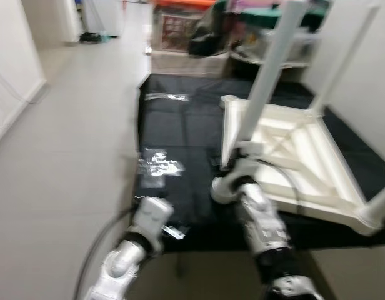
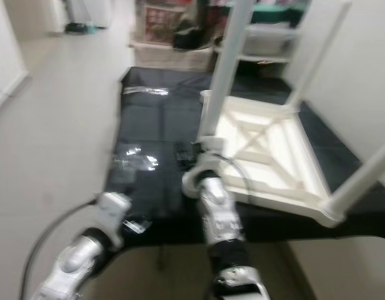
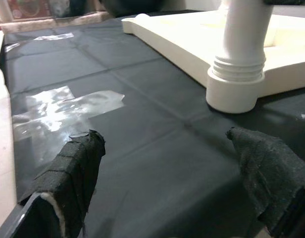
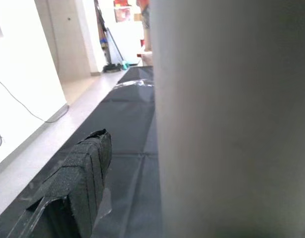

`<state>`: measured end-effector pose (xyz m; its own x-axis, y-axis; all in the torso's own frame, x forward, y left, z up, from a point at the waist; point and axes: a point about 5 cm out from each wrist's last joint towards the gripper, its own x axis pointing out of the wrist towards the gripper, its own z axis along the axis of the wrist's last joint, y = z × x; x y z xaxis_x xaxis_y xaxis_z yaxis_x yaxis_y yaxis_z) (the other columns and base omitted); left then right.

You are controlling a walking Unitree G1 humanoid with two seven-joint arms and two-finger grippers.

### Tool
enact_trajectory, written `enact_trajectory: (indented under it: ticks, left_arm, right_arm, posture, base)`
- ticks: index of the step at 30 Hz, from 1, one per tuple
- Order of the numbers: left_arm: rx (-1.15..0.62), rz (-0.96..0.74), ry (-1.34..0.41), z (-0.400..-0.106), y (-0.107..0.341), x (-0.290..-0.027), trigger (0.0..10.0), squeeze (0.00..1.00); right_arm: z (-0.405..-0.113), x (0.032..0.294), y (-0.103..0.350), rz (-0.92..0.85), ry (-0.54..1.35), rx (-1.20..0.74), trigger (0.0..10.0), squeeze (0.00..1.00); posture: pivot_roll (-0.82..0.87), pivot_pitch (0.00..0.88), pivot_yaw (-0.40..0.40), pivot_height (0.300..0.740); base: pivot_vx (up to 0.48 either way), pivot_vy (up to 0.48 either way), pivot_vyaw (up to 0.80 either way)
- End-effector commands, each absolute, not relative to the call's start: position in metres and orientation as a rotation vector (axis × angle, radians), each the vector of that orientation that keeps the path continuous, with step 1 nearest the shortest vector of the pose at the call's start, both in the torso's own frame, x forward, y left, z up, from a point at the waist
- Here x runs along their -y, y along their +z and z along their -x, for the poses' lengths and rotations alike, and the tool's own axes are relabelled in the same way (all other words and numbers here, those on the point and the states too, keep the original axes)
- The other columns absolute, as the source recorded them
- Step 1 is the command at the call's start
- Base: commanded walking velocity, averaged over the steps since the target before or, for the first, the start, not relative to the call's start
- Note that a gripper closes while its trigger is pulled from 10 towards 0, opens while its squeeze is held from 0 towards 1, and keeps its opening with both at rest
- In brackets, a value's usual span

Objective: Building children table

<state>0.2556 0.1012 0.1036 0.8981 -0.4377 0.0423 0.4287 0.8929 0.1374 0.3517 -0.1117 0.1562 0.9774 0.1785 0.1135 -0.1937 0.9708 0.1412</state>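
A white children's table (image 1: 305, 164) lies upside down on a black mat (image 1: 174, 131), with white legs (image 1: 269, 74) standing up from its corners. My right gripper (image 1: 240, 155) is at the base of the near left leg (image 4: 227, 119). It is open: one black finger (image 4: 80, 186) stands apart from the leg and the other is hidden behind it. My left gripper (image 3: 167, 173) hovers open low over the mat, nothing between its fingers, facing a screwed-in leg base (image 3: 237, 74) at a table corner.
Clear plastic wrapping (image 1: 159, 164) lies on the mat to the left of the table, with more (image 1: 167, 97) farther back. Boxes and a cluttered shelf (image 1: 186, 34) stand at the mat's far end. A white wall runs along the right, and grey floor (image 1: 67, 144) lies to the left.
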Motion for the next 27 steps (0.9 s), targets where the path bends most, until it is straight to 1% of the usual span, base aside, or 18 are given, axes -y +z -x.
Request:
enact_trajectory:
  ticks: [1, 7, 11, 13, 14, 17, 18, 23, 26, 27]
  left_arm:
    - [0.073, -0.115, -0.48, -0.254, 0.103, -0.093, 10.0, 0.0]
    - [0.072, -0.114, -0.482, -0.255, 0.103, -0.092, 10.0, 0.0]
    - [0.071, -0.113, -0.482, -0.254, 0.103, -0.092, 10.0, 0.0]
    - [0.071, -0.113, -0.482, -0.254, 0.103, -0.092, 10.0, 0.0]
    - [0.071, -0.112, -0.483, -0.254, 0.103, -0.091, 10.0, 0.0]
    - [0.072, -0.11, -0.482, -0.253, 0.104, -0.091, 10.0, 0.0]
    - [0.073, -0.109, -0.48, -0.252, 0.104, -0.091, 10.0, 0.0]
    - [0.076, -0.107, -0.477, -0.25, 0.106, -0.091, 10.0, 0.0]
    - [0.081, -0.103, -0.473, -0.243, 0.109, -0.093, 10.0, 0.0]
    - [0.08, -0.102, -0.473, -0.24, 0.11, -0.093, 10.0, 0.0]
  right_arm:
    - [-0.35, 0.115, 0.154, -0.161, 0.189, 0.091, 10.0, 0.0]
    - [-0.35, 0.117, 0.154, -0.152, 0.199, 0.087, 10.0, 0.0]
    - [-0.353, 0.116, 0.152, -0.153, 0.273, 0.065, 10.0, 0.0]
    - [-0.353, 0.116, 0.152, -0.153, 0.273, 0.065, 10.0, 0.0]
    - [-0.356, 0.115, 0.153, -0.16, 0.316, 0.054, 10.0, 0.0]
    - [-0.363, 0.115, 0.156, -0.135, 0.353, 0.047, 10.0, 0.0]
    - [-0.371, 0.116, 0.161, -0.111, 0.358, 0.043, 10.0, 0.0]
    - [-0.381, 0.12, 0.169, -0.083, 0.337, 0.043, 10.0, 0.0]
    - [-0.392, 0.13, 0.179, -0.095, 0.228, 0.045, 10.0, 0.0]
    - [-0.394, 0.13, 0.182, -0.116, 0.249, 0.04, 10.0, 0.0]
  posture:
    - [0.14, 0.0, -0.111, 0.74]
    - [0.14, 0.0, -0.106, 0.74]
    - [0.14, 0.0, -0.107, 0.74]
    - [0.14, 0.0, -0.107, 0.74]
    - [0.14, 0.0, -0.108, 0.74]
    - [0.14, 0.0, -0.119, 0.74]
    - [0.15, 0.0, -0.122, 0.74]
    - [0.15, 0.0, -0.13, 0.74]
    - [0.15, 0.0, -0.134, 0.74]
    - [0.15, 0.0, -0.136, 0.74]
  base:
    - [0.0, 0.0, 0.0]
    - [0.0, 0.0, 0.0]
    - [0.0, 0.0, 0.0]
    - [0.0, 0.0, 0.0]
    - [0.0, 0.0, 0.0]
    - [0.0, 0.0, 0.0]
    - [0.0, 0.0, 0.0]
    - [0.0, 0.0, 0.0]
    - [0.0, 0.0, 0.0]
    - [0.0, 0.0, 0.0]
